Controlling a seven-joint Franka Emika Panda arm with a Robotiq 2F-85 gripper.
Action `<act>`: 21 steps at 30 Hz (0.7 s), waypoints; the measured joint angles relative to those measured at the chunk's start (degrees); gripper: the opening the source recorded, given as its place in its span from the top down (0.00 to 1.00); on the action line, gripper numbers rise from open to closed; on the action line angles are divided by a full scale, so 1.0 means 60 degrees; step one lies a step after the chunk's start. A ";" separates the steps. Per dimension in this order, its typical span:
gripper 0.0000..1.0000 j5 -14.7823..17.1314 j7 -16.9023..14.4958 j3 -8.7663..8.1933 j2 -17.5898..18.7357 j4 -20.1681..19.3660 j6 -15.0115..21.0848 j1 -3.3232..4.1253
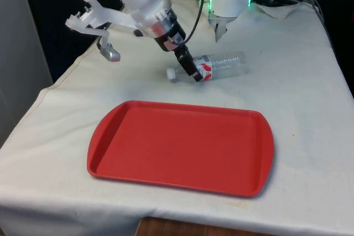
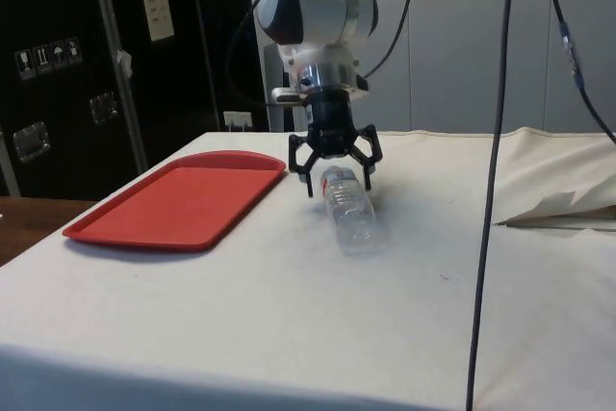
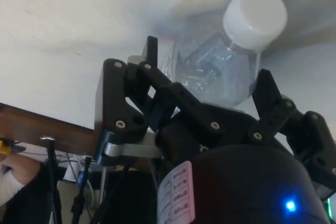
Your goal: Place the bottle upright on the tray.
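White cloth covers the table where my black two-finger gripper (image 2: 335, 172) hangs low over a clear plastic water bottle with a white cap and a red-and-white label (image 1: 218, 65), which lies on its side on the cloth. My fingers (image 3: 268, 95) are spread wide, one on each side of the bottle's shoulder just behind the white cap (image 3: 255, 10), and neither appears to press the plastic; I judge them apart from it, though the wrist view leaves little gap. In the front view the bottle rests beyond the flat red plastic tray (image 1: 138, 181), near its far edge but clear of it, cap pointing to the front view's left. The side view shows the tray lying bare on the cloth, off to one side of my wrist. By my reckoning the job has barely begun: the approach is made, but the grasp, the lift, the turn to vertical and the setting down on the tray all remain.
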 measured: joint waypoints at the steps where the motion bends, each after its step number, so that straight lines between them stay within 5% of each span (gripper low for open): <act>1: 0.00 0.0029 0.0000 0.0000 0.0010 0.0000 -0.0010 0.0000; 21: 0.05 0.0258 0.0000 -0.0076 0.0086 0.0029 -0.0248 -0.0019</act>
